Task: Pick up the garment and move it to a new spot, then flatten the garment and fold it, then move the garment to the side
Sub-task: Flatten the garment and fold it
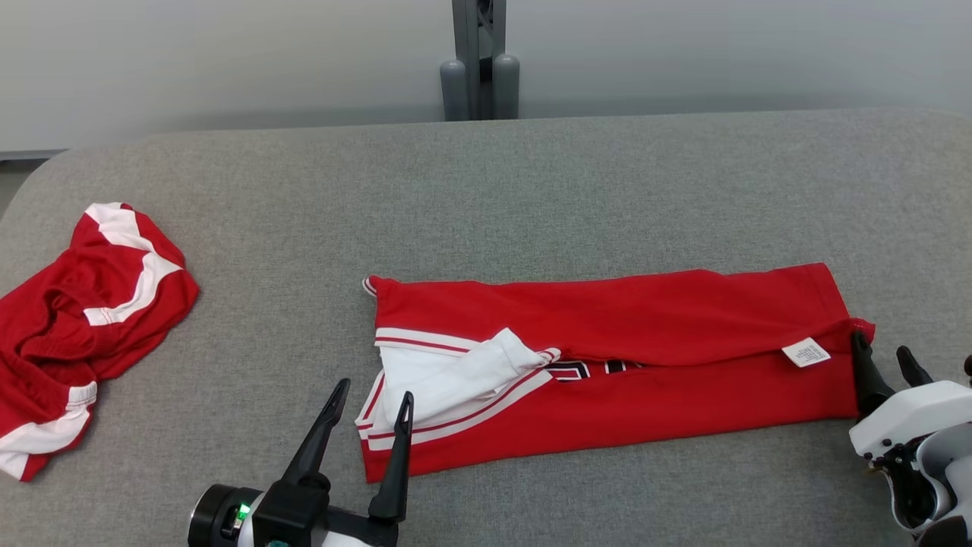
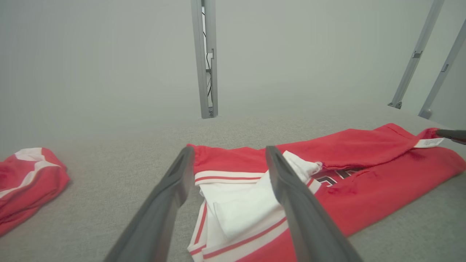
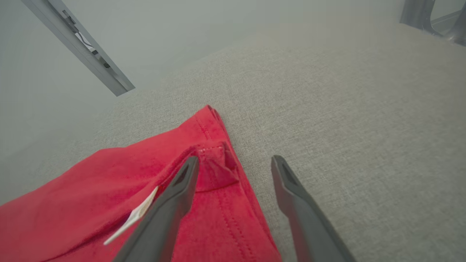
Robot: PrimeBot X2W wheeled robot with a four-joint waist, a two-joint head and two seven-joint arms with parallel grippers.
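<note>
Garment (image 1: 645, 319) red; white tag (image 1: 806, 353) at right end illegible; black lettering (image 1: 588, 370) half-hidden.

Left gripper (image 1: 376, 389) — two long black tapered fingers (image 1: 315, 441), green light (image 1: 243, 511) behind them. Right gripper (image 1: 879, 343) — dark fingers, white casing (image 1: 904, 414) behind.

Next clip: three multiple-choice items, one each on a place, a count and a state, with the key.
1. Where on the table is the crumpled garment?
A. Left edge
B. Middle
C. Far right
2. How many red garments are there?
A. One
B. Two
C. Three
3. How do the jaws of the left gripper and right gripper stand?
A. Both shut on cloth
B. Left shut, right open
C. Both open
Key: 1A, it lies bunched at the head view's left; 2B, one crumpled, one folded garment in the middle; 3C, each pair stands apart.
</note>
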